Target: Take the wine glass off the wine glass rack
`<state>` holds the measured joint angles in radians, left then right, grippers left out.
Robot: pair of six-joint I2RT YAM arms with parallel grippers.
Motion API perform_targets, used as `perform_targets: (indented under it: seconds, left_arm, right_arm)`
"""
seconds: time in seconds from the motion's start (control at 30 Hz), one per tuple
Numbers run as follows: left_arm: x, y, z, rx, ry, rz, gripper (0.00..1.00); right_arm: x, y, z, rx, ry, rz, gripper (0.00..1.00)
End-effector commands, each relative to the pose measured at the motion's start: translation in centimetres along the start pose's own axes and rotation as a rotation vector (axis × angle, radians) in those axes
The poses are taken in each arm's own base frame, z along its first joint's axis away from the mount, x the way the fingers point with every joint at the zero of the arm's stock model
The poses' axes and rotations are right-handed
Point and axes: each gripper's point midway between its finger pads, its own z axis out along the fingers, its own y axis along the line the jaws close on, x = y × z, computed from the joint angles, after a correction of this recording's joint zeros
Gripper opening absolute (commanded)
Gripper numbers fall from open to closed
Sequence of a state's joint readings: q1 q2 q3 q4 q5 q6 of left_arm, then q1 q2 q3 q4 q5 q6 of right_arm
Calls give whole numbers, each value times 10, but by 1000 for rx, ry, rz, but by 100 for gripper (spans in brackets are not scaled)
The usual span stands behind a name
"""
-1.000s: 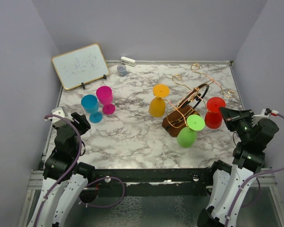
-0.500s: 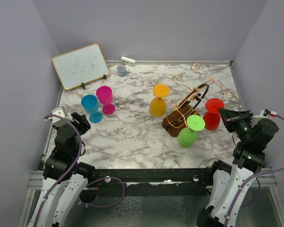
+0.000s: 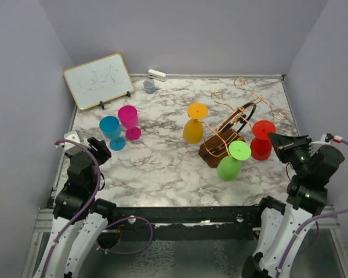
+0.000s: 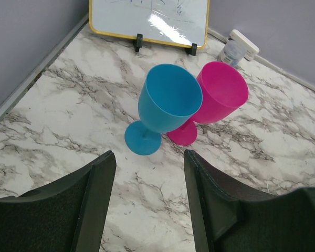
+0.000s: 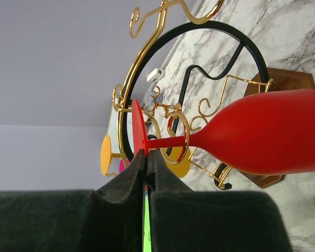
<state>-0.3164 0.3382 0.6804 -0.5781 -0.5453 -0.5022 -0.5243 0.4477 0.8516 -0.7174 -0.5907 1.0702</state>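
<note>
Two arms and five glasses are in view. The left gripper [image 3: 97, 146] hangs over the left edge of the marble table [image 3: 162, 174], jaws spread, nothing between them. Ahead of it a blue glass [image 4: 165, 105] and a pink glass [image 4: 220, 94] stand upright just beside each other, with a whiteboard [image 4: 149, 18] behind. At centre an orange glass [image 3: 192, 130] hangs bowl-down on the left of the rack [image 3: 235, 123]. A green glass [image 3: 228, 167] hangs tilted at the near side, by the wooden base [image 3: 208, 153]. The red wine glass [image 3: 261, 143] hangs bowl-down on the right side, its stem through a curled wire loop, the dark ring [image 5: 210, 26] behind. The right gripper [image 3: 272, 137] sits at the right edge of the foot. Its jaws are drawn to a thin slit, and the rim of the red foot runs into it, pinched.
</note>
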Motion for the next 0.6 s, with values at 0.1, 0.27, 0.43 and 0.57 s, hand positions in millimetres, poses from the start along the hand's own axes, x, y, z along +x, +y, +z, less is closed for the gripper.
perform_targets:
  seconds: [0.1, 0.27, 0.43, 0.57]
  left_arm:
    - [-4, -6, -2, 29, 2, 4, 57]
    - [-2, -6, -1, 28, 9, 8, 57]
    - [-3, -7, -1, 30, 9, 7, 57]
    - [-2, -7, -1, 31, 10, 7, 57]
  right_arm:
    - [8, 5, -3, -21, 36, -21, 1]
    - [14, 11, -1, -73, 83, -24, 1]
    - [14, 16, 5, -118, 106, -37, 1]
    - [9, 20, 11, -145, 100, -42, 1]
